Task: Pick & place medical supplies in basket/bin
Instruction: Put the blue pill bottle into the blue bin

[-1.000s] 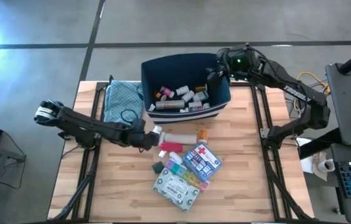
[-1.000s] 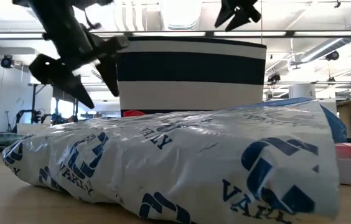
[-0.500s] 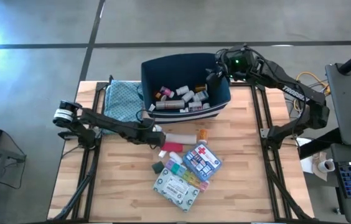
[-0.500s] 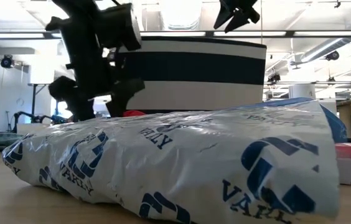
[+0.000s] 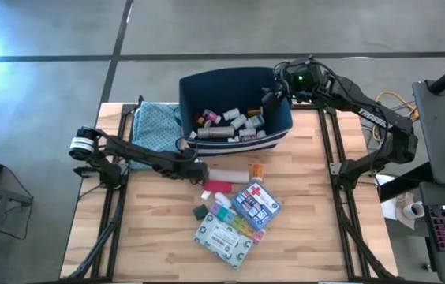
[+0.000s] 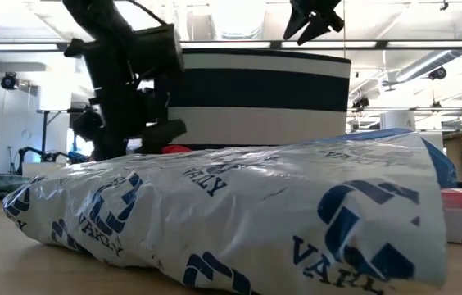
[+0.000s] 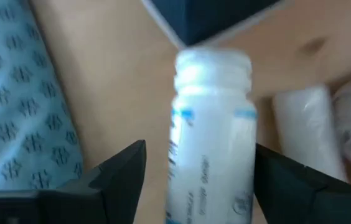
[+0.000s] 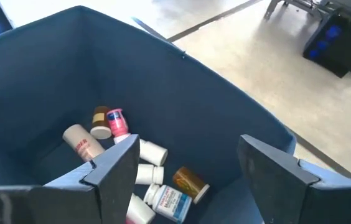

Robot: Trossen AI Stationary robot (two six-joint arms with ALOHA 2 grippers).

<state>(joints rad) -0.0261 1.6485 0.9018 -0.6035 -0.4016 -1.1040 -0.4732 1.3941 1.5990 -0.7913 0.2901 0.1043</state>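
The left gripper (image 5: 196, 168) sits low on the table (image 5: 309, 237) just in front of the bin (image 5: 235, 81), jaws open around a white bottle (image 7: 210, 137), seemingly not yet squeezing. The right gripper (image 5: 271, 96) hovers over the bin, jaws open and empty.

In the low view, the crinkled white plastic packet (image 6: 231, 217) lying on the bench carries a repeated blue logo with lettering that reads roughly "VAHLY". In the high view, white letters run along the right arm (image 5: 372, 116), reading roughly "TROSSEN". The blue pouch (image 5: 256, 203) bears a red cross sign.
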